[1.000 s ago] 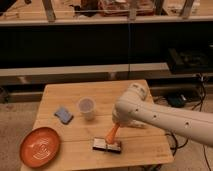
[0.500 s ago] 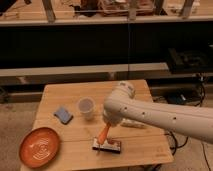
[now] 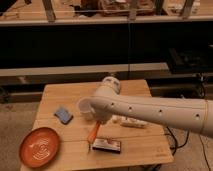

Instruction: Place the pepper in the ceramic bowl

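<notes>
The pepper [image 3: 93, 132], a slim orange tapered piece, hangs tilted above the table with my gripper [image 3: 100, 121] shut on its upper end. It is just left of and above the dark rectangular box [image 3: 106, 145]. The ceramic bowl [image 3: 40, 146], a wide orange-red dish with pale swirl lines, sits at the table's front left corner, well left of the pepper. My white arm [image 3: 155, 112] reaches in from the right and hides most of the gripper.
A small translucent cup [image 3: 85, 107] stands mid-table just behind the gripper. A blue-grey sponge-like block [image 3: 63, 114] lies left of it. A pale packet [image 3: 130, 122] lies under the arm. The wooden table [image 3: 70, 92] ends close to the bowl's left side.
The arm has swung left, carrying the pepper from over the dark box's right part toward its left end, closer to the bowl. The grip stays shut.
</notes>
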Controlling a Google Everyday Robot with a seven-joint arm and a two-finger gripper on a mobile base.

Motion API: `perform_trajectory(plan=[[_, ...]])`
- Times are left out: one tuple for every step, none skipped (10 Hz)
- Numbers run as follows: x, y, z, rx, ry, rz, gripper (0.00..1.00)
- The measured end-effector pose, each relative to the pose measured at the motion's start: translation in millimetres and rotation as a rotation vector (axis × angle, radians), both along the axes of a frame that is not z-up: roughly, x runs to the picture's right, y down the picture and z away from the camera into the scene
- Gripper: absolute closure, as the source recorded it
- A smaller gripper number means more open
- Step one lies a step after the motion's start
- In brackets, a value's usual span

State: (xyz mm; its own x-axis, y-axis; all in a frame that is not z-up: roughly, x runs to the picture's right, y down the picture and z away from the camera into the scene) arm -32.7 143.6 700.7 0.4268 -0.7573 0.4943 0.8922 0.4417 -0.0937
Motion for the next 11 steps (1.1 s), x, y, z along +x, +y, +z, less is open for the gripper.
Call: perform_trajectory(plan=[[-6.2, 4.9, 2.6, -0.003, 0.0, 0.007, 0.85], [-17.7, 9.6, 6.3, -0.005, -0.002, 0.012, 0.85], [-33.1, 11.2, 6.3, -0.006, -0.007, 0.015, 0.85], [-38.6, 11.1, 7.0, -0.006, -0.008, 0.018, 0.85], [-40.3, 12.3, 8.1, -0.01, -0.007, 0.019, 0.85], [-42.6, 14.5, 9.0, -0.012, -0.008, 0.018, 0.85], [-45.3, 14.2, 8.3, -0.012, -0.01, 0.012, 0.85], [-54.5, 13.3, 6.1, -0.013, -0.02, -0.001, 0.85], [-67.3, 13.7, 3.6, -0.017, -0.028, -0.013, 0.85], [-74.5, 14.9, 2.2, -0.021, -0.03, -0.016, 0.85], [-79.0, 17.2, 2.1, -0.025, -0.031, -0.019, 0.85]])
